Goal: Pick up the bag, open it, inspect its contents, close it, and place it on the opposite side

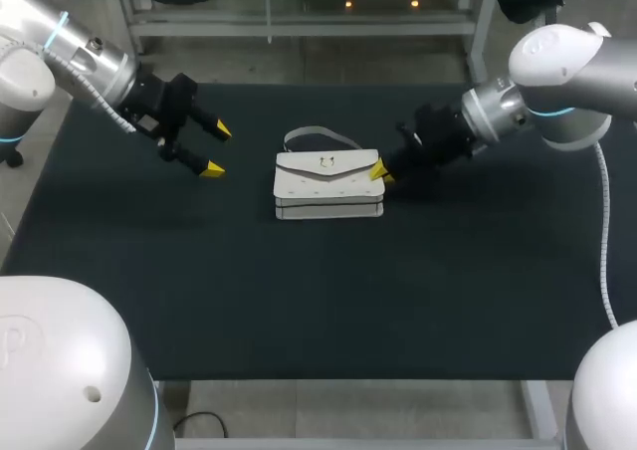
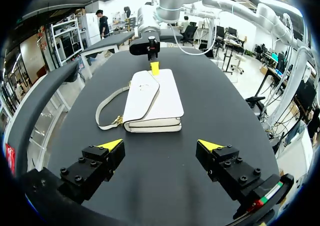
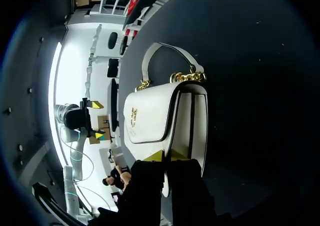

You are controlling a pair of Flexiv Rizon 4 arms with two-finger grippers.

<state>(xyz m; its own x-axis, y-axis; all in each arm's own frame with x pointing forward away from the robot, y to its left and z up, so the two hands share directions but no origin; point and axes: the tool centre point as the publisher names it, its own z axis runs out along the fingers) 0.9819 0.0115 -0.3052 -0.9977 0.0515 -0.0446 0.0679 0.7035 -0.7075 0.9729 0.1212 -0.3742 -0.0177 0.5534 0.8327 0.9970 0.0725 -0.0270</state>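
Bag (image 1: 328, 181): white, lying flat near the middle of the dark surface (image 1: 299, 301), flap side up and flap shut
Flap clasp (image 3: 134, 117): small gold fitting at the centre of the flap
Strap (image 1: 317, 133): pale loop lying on the surface against the bag's far long edge
Chain (image 3: 187, 77): gold links joining the strap to the bag body, seen from the right wrist
Left arm: comes in from the far left corner, well apart from the bag
Left pincer (image 2: 161, 145): spread wide, nothing between the yellow tips, off the surface; the bag lies ahead of it, short end toward it
Right arm: comes in from the right, reaching to the bag's right end
Right pincer (image 1: 380, 172): at the bag's right short end, yellow showing right against the bag's edge; nearly shut, most likely on the bag's edge
Left wrist view: right pincer seen at the far end of the bag, yellow touching the bag's top edge
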